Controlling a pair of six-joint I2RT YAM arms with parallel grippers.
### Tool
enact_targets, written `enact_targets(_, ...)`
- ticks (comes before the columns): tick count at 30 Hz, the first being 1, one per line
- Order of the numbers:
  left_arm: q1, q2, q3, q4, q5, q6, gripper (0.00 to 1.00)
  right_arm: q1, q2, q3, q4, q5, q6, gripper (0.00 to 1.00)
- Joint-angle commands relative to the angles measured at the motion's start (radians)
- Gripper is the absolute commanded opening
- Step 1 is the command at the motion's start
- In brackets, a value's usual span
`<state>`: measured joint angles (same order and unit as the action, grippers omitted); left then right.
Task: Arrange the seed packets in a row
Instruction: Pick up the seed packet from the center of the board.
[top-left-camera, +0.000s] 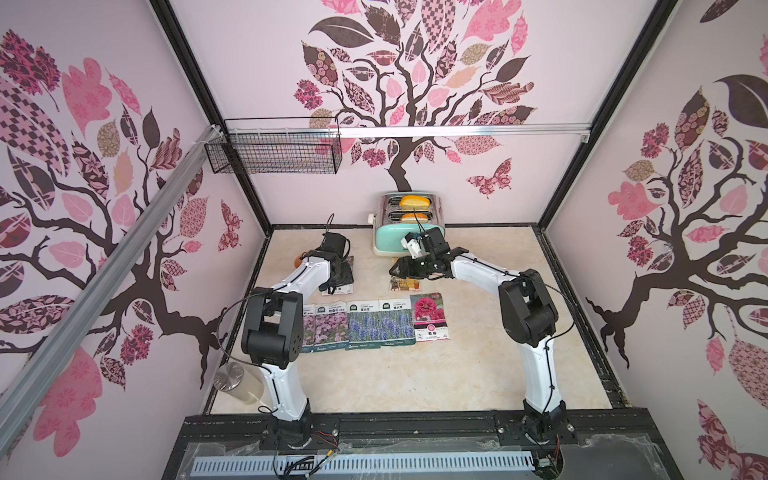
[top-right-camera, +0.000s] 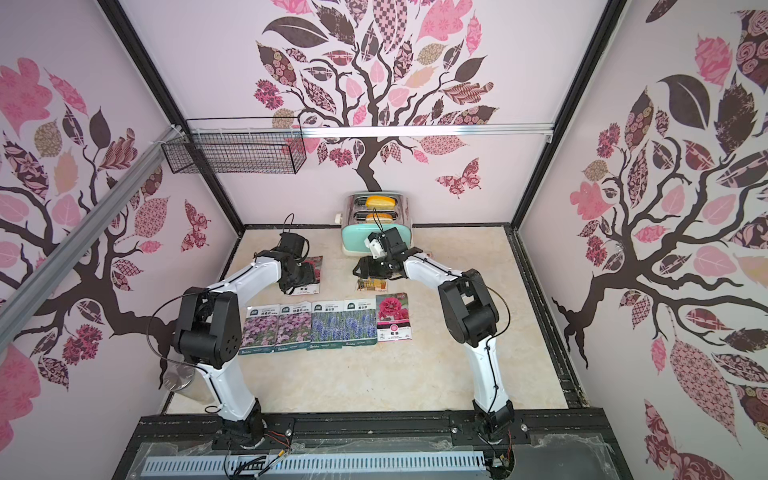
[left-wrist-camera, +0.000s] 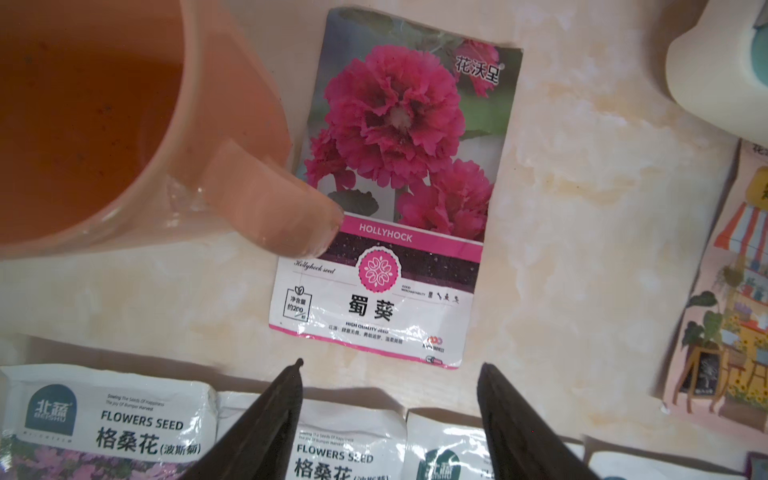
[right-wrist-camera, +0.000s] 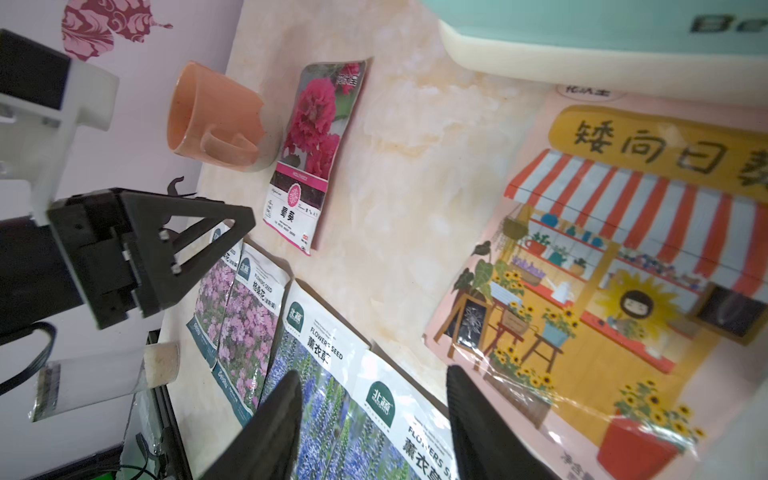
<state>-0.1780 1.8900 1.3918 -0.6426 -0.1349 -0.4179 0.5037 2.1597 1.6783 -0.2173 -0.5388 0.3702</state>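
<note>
Several seed packets lie side by side in a row in both top views: two with pink-purple flowers (top-left-camera: 330, 328), two with blue lavender (top-left-camera: 380, 324), and one with magenta blooms (top-left-camera: 428, 316). A second magenta hollyhock packet (left-wrist-camera: 395, 187) lies alone behind the row, partly under the orange cup's handle. My left gripper (left-wrist-camera: 390, 365) hangs open over the packet's near edge, holding nothing. An orange shopfront packet (right-wrist-camera: 602, 270) lies in front of the toaster. Just over this packet is my right gripper (top-left-camera: 397, 268). In the right wrist view it (right-wrist-camera: 374, 372) is open and empty.
An orange cup (left-wrist-camera: 104, 124) stands upright against the loose hollyhock packet. A mint toaster (top-left-camera: 409, 226) with bread stands at the back wall. A glass jar (top-left-camera: 235, 380) stands at the front left corner. A wire basket (top-left-camera: 274, 151) hangs on the back wall.
</note>
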Motion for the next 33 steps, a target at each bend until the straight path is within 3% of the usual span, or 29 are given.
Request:
enact_targets(1, 0.007, 0.046, 0.045, 0.012, 0.016, 0.018, 0.68, -0.001, 0.024, 0.053, -0.029, -0.025, -0.019, 0.58)
enact_targets(33, 0.181, 0.240, 0.199, 0.075, 0.124, 0.043, 0.65, 0.086, 0.224, 0.291, -0.112, -0.024, -0.096, 0.57)
